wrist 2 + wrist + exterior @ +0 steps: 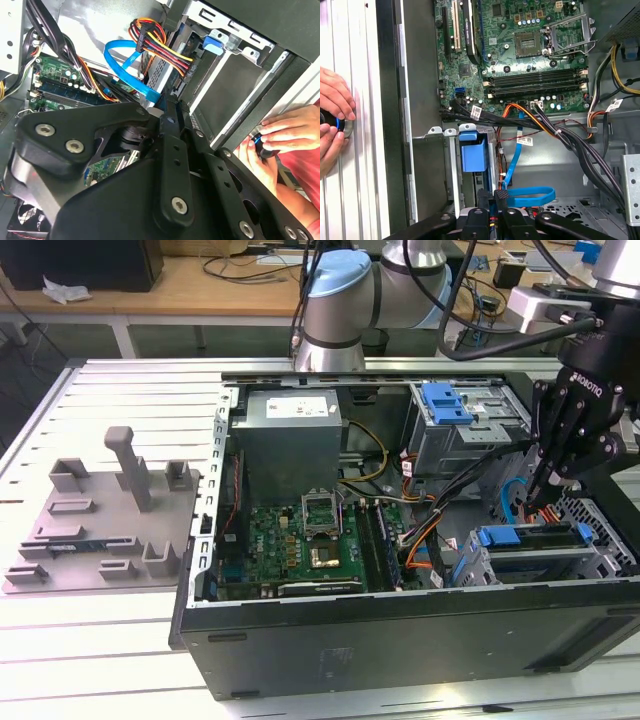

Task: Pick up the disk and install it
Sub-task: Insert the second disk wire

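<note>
Gripper (537, 498) is down inside the case (400, 645), fingers drawn together to a narrow tip. In both wrist views (495, 197) (167, 109) nothing shows between them. There is white lettering on its black body.

Touching or nearly touching the tip, a blue cable (530, 196) loops past. A bundle of red, yellow and black wires (165, 47) plugs in just beyond.

The disk (530, 537) lies just below and beside the fingertips, apart from them, in the drive cage at the case's corner. Its blue frame faces up. Its long axis runs along the case's near wall, from the exterior view's left to its right. Its label can't be made out from here.

Farther from the gripper sits a second cage with a blue tab (446, 402). Past the cables comes the motherboard (530, 50), with small white tags (524, 141) on the wires, too small to read. The grey power supply (290, 435) is well away.

Outside the case wall, a person's hand (335, 107) holds a small dark round thing (330, 120) with a blue glow.
</note>
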Robot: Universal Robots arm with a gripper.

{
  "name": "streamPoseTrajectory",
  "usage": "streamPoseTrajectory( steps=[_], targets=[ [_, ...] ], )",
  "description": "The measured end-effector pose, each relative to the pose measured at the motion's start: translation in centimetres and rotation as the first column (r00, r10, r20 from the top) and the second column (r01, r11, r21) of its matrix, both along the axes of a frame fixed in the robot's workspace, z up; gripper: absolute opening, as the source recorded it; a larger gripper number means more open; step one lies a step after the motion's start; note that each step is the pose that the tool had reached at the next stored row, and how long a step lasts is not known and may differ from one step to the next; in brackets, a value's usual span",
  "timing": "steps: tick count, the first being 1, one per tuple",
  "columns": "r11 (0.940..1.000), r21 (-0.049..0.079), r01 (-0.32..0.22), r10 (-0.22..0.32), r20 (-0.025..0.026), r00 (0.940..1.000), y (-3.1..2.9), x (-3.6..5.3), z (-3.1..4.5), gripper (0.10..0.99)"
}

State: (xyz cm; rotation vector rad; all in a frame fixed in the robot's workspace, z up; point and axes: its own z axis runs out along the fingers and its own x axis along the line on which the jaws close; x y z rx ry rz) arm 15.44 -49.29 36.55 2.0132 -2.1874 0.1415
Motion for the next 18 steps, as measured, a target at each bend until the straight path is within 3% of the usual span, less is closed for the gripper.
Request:
streamPoseTrajectory(
  steps=[8, 12, 15, 18],
  targets=[
    [1.0000, 0.000, 0.000, 0.000, 0.0000, 1.0000, 0.00, 0.00, -0.01, 0.161],
    [1.0000, 0.008, 0.000, 0.000, 0.0087, 1.0000, -0.27, -0.12, 0.00, 0.161],
    [0.9999, 0.016, 0.000, 0.000, 0.0232, 0.9997, -0.52, -0.26, -0.01, 0.161],
    [0.9998, 0.021, 0.000, 0.000, 0.0299, 0.9996, -0.84, -0.36, -0.01, 0.161]
  ],
)
